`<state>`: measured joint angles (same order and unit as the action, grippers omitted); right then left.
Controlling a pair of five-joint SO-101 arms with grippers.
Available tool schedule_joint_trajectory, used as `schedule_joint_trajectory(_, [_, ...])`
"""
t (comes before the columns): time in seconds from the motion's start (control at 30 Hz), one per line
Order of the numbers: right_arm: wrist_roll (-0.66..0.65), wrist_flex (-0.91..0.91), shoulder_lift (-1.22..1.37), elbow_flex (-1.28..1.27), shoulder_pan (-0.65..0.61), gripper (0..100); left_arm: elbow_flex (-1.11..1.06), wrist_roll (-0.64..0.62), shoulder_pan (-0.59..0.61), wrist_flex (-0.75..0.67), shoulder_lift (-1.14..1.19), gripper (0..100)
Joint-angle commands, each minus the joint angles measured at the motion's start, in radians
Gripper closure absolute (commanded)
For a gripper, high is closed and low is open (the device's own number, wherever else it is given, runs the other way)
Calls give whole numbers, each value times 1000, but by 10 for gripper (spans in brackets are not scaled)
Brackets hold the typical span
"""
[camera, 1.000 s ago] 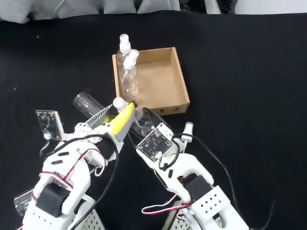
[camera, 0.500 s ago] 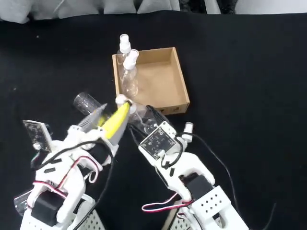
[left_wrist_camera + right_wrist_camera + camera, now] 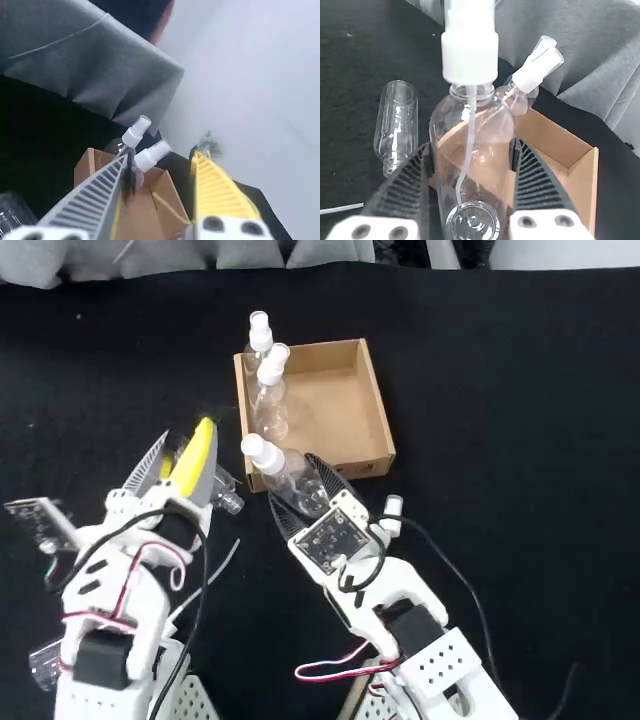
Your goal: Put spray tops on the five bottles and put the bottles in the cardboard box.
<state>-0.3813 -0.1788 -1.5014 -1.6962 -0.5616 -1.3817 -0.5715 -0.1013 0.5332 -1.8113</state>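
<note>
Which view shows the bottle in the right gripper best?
Right wrist view: the bottle stands close, spray top on, right gripper shut around it. High view shows it from above, by the cardboard box.

Left gripper [image 3: 159, 156] jaws apart, nothing between. Beyond: two spray-topped bottles [image 3: 137, 131] at cardboard box [image 3: 161, 189]; grey cloth [image 3: 75, 65] behind.

We see the open cardboard box [image 3: 340, 430] with two capped clear bottles [image 3: 270, 400] leaning inside at nine o'clock. A third capped bottle [image 3: 470, 125] sits gripped in the right end effector [image 3: 290, 480] at the box's seven o'clock.
</note>
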Motion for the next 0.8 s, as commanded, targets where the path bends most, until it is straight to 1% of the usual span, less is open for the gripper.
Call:
schedule_joint_trajectory(0.0, [11, 35, -24, 27, -25, 921, -33, -3, 4, -100, -5, 815])
schedule_joint_trajectory(0.2, [11, 37, -24, 28, -43, 921, -56, 5, -8, -114, -3, 815])
schedule_joint_trajectory(0.37, [11, 35, -24, 28, -43, 921, -105, 114, -113, -114, -2, 819])
schedule_joint_trajectory(0.67, [11, 35, -24, 21, -37, 921, -114, 126, -203, -109, -2, 819])
schedule_joint_trajectory(0.77, [9, 34, -24, 18, -37, 921, -104, 150, -240, -58, -9, 819])
